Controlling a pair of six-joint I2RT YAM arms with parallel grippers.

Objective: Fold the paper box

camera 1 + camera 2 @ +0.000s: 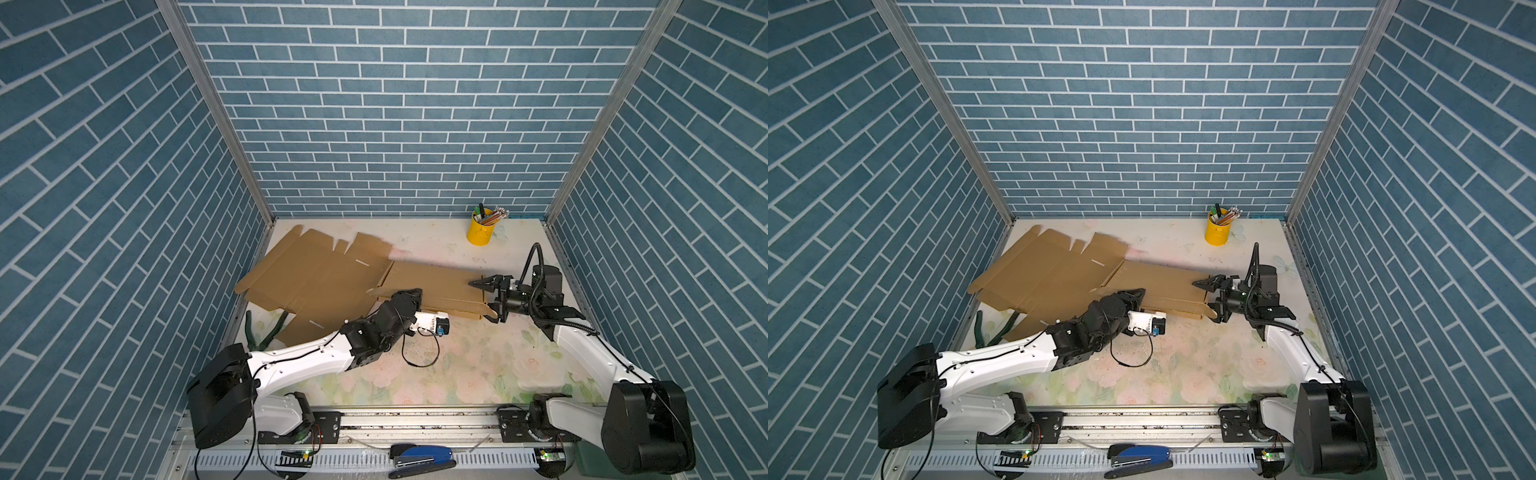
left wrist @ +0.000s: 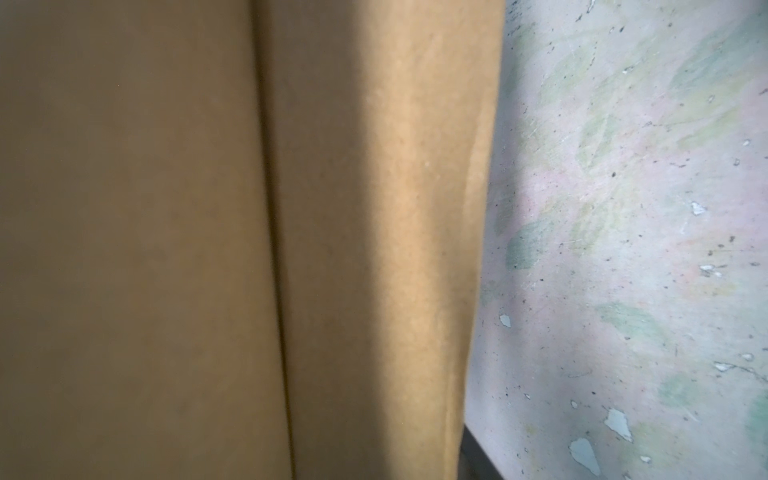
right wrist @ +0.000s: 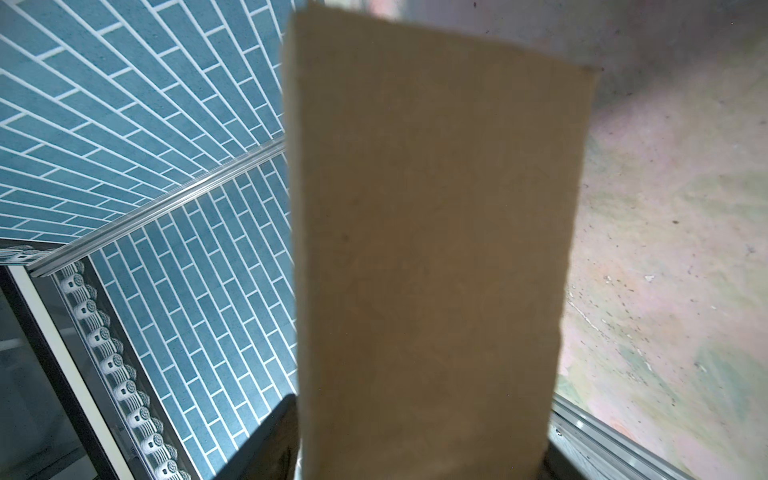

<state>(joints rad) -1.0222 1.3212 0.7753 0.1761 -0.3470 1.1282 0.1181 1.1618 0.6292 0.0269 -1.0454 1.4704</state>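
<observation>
Paper box (image 1: 324, 282) is long, brown and partly folded. A separate flat cardboard sheet spreads away from the left gripper (image 1: 409, 297) toward the far left corner, and one long panel of the box runs from that gripper across to the right gripper (image 1: 489, 300).

Right gripper: released, jaws spread wide, straddling the end flap (image 3: 432, 249), which stands right in front of its wrist camera. No pinch visible.

Left gripper: down at the panel by the crease (image 2: 274, 249), fingers hidden by its own body, so can't tell if clenched or released.

Step looks like raising a side wall. To do it well, the left gripper should pin the base just beside the crease so the box doesn't slide. The right should close on the flap near its edge and swing it up about the score line, gently, or the thin board buckles.

Table (image 1: 478, 365) is a worn floral sheet, scuffed, probably slick. Yellow pencil cup (image 1: 480, 230) sits well beyond the right gripper. Blue brick-print walls (image 1: 395, 124) on three sides.
</observation>
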